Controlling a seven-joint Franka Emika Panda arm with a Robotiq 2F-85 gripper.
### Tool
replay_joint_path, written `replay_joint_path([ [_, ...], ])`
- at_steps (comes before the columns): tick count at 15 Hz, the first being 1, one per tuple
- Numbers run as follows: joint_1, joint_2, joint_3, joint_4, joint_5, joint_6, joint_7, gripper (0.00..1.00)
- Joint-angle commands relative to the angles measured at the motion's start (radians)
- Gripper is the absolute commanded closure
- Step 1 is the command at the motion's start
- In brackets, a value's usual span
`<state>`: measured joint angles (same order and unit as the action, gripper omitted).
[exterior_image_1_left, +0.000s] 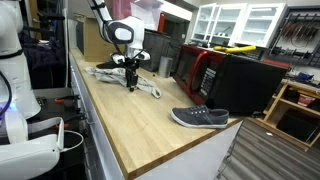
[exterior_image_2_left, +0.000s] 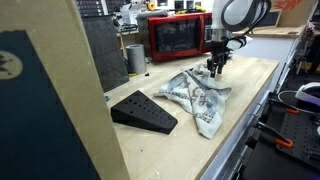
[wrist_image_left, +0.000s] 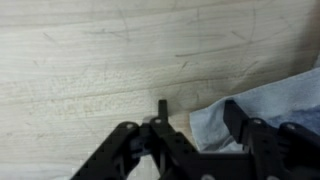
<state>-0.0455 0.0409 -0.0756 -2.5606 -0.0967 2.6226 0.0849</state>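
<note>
Nearest us in an exterior view, a dark shoe lies at the front of the wooden bench, close beside the microwave. Further back, in both exterior views, a crumpled patterned cloth lies spread on the bench, and the tool points straight down at its edge. In the wrist view the tool sits low over the wood with its jaws apart. The pale cloth reaches in from one side only, so the tool looks released, though the blurred fingers leave us unsure. Behind it all stands a red microwave.

We judge the main risk to be a thin bite. With so little fabric between the jaws, a pinch could catch only the hem and let it slip. Being so low, the fingertips could also scrape the wood.
</note>
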Motion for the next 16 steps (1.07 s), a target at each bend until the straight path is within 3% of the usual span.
replay_joint_path([
  [1, -0.003, -0.001, 0.001, 0.009, -0.032, -0.009, 0.021, 0.71],
  [5, -0.002, -0.006, 0.003, 0.006, -0.035, -0.010, 0.014, 0.99],
  [11, -0.014, -0.065, -0.010, -0.032, -0.067, -0.009, 0.004, 0.99],
  [16, -0.101, -0.150, -0.085, -0.062, -0.148, -0.050, 0.005, 0.99],
])
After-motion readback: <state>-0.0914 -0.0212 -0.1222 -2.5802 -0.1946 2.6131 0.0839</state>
